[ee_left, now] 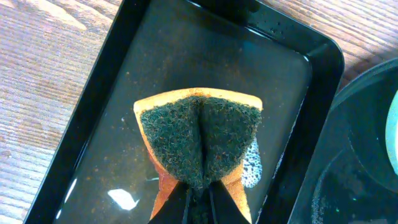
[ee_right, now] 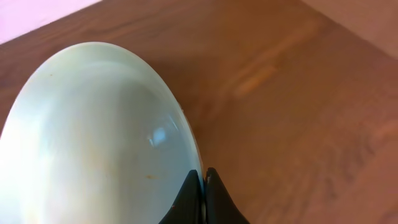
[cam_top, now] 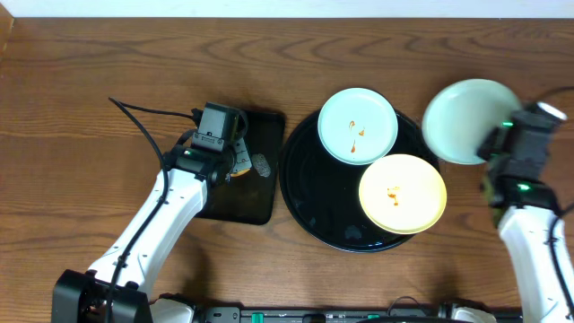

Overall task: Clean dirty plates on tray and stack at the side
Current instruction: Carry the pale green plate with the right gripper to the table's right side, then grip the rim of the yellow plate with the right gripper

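Right end effector (ee_right: 202, 175) pinches a clean-looking pale mint-green plate (ee_right: 93, 137) beside the glossy black round tray (cam_top: 305, 202); two smeared plates (cam_top: 357, 126) (cam_top: 402, 193) await the left end effector (ee_left: 199, 190), clamped on a green-faced orange sponge (ee_left: 199, 137).

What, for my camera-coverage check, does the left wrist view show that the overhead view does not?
Only left wrist: the sponge seen close, its dark green face creased down the middle and pinched in the left gripper. Only overhead: the yellow plate with its sauce smear, and the right gripper holding a mint plate at the right side of the round tray. Both: the small tray, the sponge over it, and the round tray's edge.
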